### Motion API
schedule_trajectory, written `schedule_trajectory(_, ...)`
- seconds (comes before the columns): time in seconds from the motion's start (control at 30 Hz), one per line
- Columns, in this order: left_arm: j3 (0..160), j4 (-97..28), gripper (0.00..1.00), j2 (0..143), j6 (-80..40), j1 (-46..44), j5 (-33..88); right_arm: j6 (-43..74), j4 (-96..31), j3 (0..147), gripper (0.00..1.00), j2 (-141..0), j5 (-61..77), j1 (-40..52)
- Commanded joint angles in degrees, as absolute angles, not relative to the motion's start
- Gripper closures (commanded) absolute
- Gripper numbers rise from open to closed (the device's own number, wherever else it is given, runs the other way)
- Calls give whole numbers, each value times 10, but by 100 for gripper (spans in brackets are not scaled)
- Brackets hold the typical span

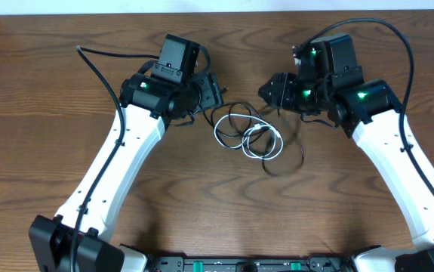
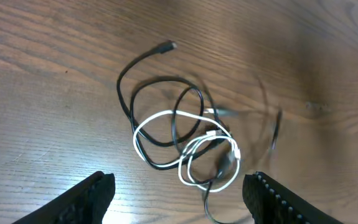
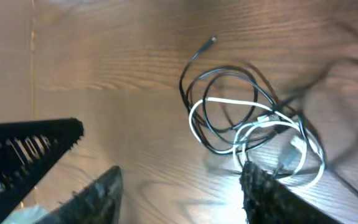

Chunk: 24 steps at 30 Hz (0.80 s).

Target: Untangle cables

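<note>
wood table (image 1: 43, 98), wide on every side of tangled cables (image 1: 247, 139)

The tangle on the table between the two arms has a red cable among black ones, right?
No: that cable is white, not red, as the left wrist view shows. The black cables and the rest are right.

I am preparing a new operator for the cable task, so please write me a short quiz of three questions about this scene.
1. True or false: the white cable lies clear of the black cables.
2. Which gripper is shut on a cable? A) left gripper B) right gripper C) neither
3. Fill in: everything lies on a ____ table.

Key: 1 false, they are interlooped; 2 C, both are open; 3 wooden.
</note>
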<state>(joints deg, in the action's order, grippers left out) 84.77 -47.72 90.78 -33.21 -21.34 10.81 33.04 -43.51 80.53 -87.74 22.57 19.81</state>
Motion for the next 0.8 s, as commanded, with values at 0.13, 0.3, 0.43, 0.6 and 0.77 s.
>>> schedule_trajectory(0.13,843,-482,29,915,-331,-214,109,297,-428,809,30,-874,191,202)
schedule_trajectory(0.3,836,-486,29,917,-331,-216,110,298,-473,808,15,-879,62,202)
schedule_trajectory(0.43,831,-478,28,940,-331,-234,115,300,-499,808,1,-900,57,202)
schedule_trajectory(0.6,831,-443,29,1000,-289,-273,145,340,-510,808,1,-921,57,185)
schedule_trajectory(0.77,831,-425,29,1061,-281,-298,149,341,-536,808,1,-923,58,129)
